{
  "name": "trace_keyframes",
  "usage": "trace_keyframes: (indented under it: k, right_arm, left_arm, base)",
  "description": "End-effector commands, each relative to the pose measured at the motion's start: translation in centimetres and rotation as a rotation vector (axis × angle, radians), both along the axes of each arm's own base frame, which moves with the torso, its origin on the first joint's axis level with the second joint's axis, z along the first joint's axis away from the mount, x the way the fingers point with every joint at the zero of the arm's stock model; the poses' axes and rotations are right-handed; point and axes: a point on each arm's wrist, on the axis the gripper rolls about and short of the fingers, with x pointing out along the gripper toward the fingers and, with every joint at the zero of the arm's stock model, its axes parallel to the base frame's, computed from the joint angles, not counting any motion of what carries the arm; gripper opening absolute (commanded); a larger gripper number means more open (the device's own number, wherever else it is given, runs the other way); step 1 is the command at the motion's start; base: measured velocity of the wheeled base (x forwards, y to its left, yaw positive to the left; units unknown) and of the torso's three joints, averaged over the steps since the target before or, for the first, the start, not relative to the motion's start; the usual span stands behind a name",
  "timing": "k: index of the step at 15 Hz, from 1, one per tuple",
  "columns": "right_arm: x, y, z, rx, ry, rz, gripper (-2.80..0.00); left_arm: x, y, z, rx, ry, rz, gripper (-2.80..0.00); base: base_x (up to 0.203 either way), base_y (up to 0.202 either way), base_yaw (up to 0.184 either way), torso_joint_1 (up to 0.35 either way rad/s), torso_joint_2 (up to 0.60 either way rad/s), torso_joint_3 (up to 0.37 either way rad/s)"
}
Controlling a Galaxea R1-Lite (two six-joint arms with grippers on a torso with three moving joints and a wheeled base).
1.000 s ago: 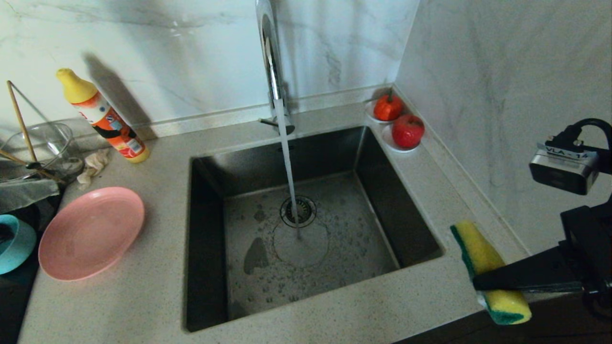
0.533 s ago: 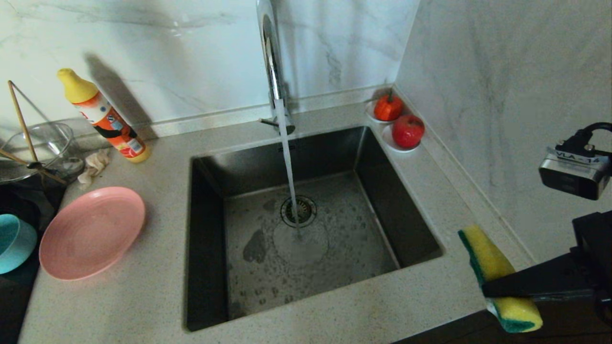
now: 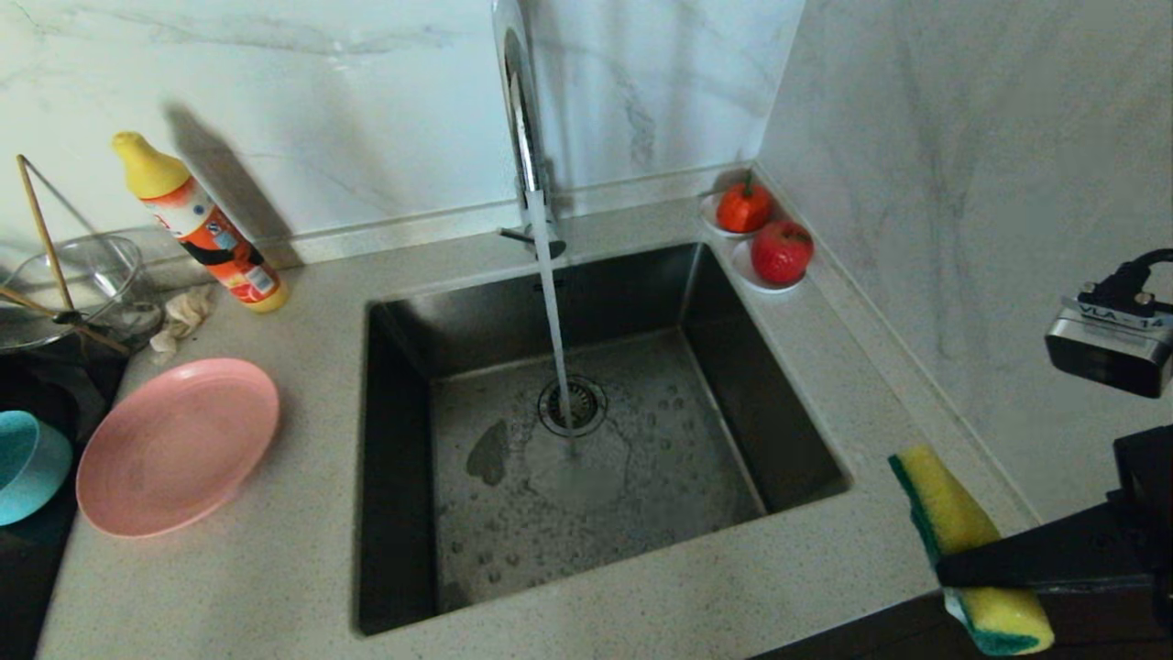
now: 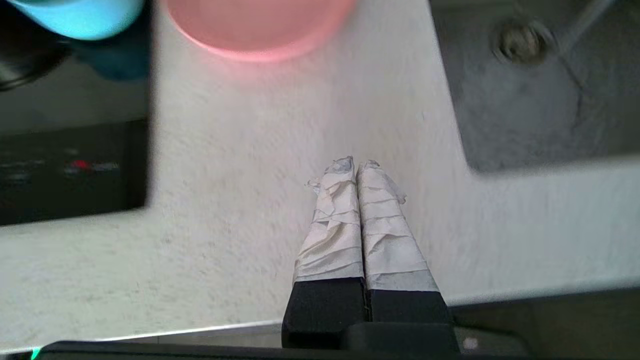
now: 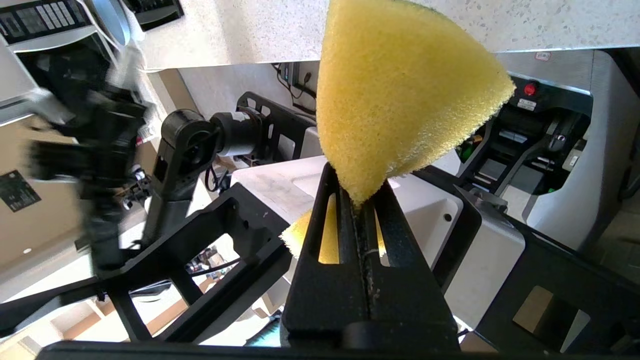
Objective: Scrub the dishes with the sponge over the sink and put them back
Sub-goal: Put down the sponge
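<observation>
The pink plate point(image 3: 177, 446) lies on the counter left of the sink point(image 3: 696, 458), and the teal bowl point(image 3: 27, 467) sits beside it on the dark hob. My right gripper point(image 3: 953, 570) is shut on the yellow and green sponge point(image 3: 958, 536), holding it over the counter's front right corner, beside the sink. In the right wrist view the sponge point(image 5: 400, 95) bulges out of the closed gripper point(image 5: 357, 195). My left gripper point(image 4: 356, 167) is shut and empty, hanging over the counter's front edge, short of the plate point(image 4: 255, 25) and bowl point(image 4: 80, 15). It is outside the head view.
Water runs from the chrome tap point(image 3: 522, 119) onto the drain point(image 3: 572, 405). An orange detergent bottle point(image 3: 197, 225), a beige rag point(image 3: 180, 316) and a glass bowl point(image 3: 64, 284) with chopsticks stand at the back left. Two saucers of red fruit point(image 3: 782, 252) sit by the right wall.
My right gripper has drifted with the sponge to the right and towards the counter's front edge. The left gripper's taped fingers, at the head view's left edge a second ago, have left that view.
</observation>
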Motion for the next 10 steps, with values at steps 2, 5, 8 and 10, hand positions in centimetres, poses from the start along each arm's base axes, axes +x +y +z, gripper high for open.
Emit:
trace_keyframes:
  k: [2,5,8,10]
  right_arm:
    - [-0.1,-0.1,0.1,-0.009,-0.008,-0.012,-2.8]
    - [0.0,0.0,-0.2,-0.073,-0.055,-0.022,-2.8]
    - [0.3,-0.1,-1.2,-0.179,-0.102,-0.051,-2.8]
    - [0.4,-0.1,-1.9,-0.272,-0.15,-0.054,-2.8]
  left_arm:
    - [-0.6,-0.2,-4.1,0.021,-0.036,-0.118,-2.8]
    - [-0.6,-0.2,-4.1,0.019,-0.037,-0.118,-2.8]
    - [-0.6,-0.2,-4.1,0.018,-0.037,-0.117,-2.8]
    - [-0.6,-0.2,-4.1,0.02,-0.039,-0.117,-2.8]
  base:
    - [0.0,0.0,0.0,0.0,0.0,0.0]
    - [0.0,0.0,0.0,0.0,0.0,0.0]
    - [0.0,0.0,0.0,0.0,0.0,0.0]
    - [0.0,0.0,0.0,0.0,0.0,0.0]
